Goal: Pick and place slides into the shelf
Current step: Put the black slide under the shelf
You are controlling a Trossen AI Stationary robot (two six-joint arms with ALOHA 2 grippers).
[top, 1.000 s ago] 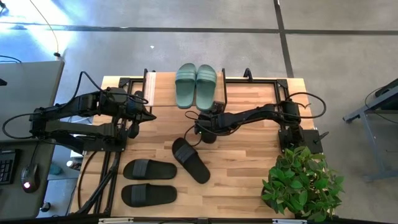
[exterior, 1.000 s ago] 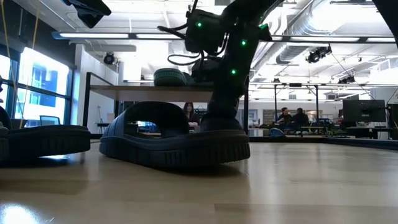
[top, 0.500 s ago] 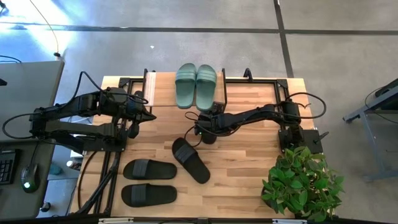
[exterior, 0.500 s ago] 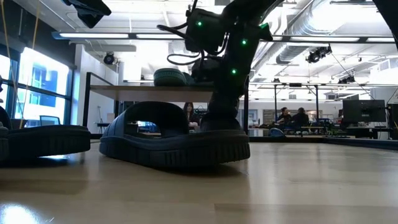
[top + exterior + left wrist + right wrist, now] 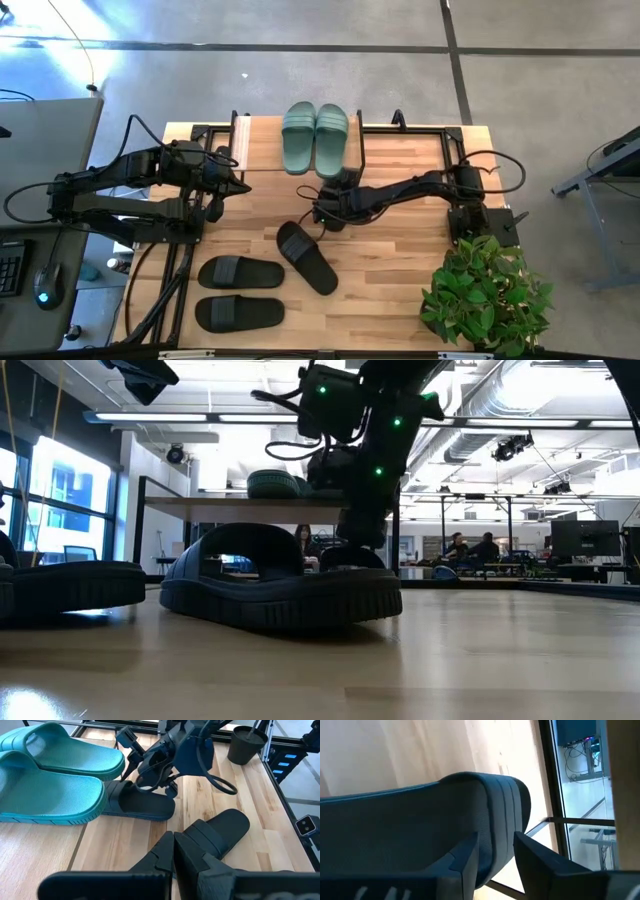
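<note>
The sage-green pair lies on the shelf's light top board at the table's far edge. A black slide lies on the table right in front of the shelf. My right gripper stands over it, part open at its strap. Another black slide lies slanted at mid-table and fills the low view. A black pair lies side by side near the front left. My left gripper hangs shut and empty at the left, beside the shelf. My right gripper is at the black slide's wide strap, holding nothing. It comes from above, slanting in from the table's right. Whether the sole rests on the table I cannot tell.
A potted plant stands at the table's near right corner. The shelf's thin black frame runs along the far edge. Bare wood lies between the slanted slide and the plant. People sit far off in the room behind.
My right gripper has gone up a little over the black slide by the shelf. Its lower end now stands higher in the low view. The other slides and my left arm have kept still.
</note>
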